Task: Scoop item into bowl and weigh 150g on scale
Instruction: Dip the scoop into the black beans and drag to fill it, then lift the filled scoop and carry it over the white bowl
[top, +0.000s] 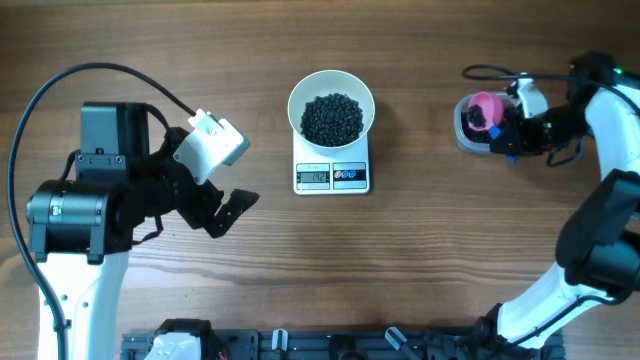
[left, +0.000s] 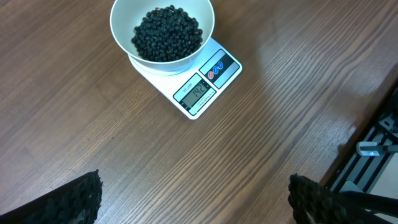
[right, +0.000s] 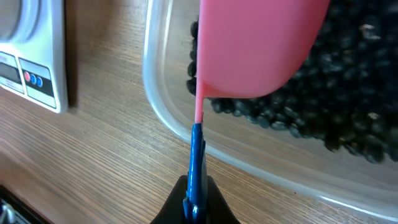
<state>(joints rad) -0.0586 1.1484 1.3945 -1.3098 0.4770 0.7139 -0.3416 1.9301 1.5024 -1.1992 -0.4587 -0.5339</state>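
Observation:
The white bowl (top: 294, 108) stands on the white scale (top: 331, 178) at the table's middle back, with a heap of black beads, the item (top: 332, 118), inside. In the left wrist view the bowl (left: 119, 31) and the scale (left: 205, 84) lie ahead, the display lit. My left gripper (top: 225, 208) hangs open and empty left of the scale, its fingertips (left: 81, 199) far apart. My right gripper (right: 196, 205) is shut on the blue handle (right: 196, 155) of a pink scoop (right: 255, 43). The scoop (top: 484, 108) is held over a clear tub (right: 161, 106) of black beads (right: 336, 93).
The clear tub (top: 464, 138) sits at the back right, a hand's width from the scale (right: 31, 62). A black rail (top: 340, 345) runs along the front edge. Bare wood lies between the left gripper and the scale.

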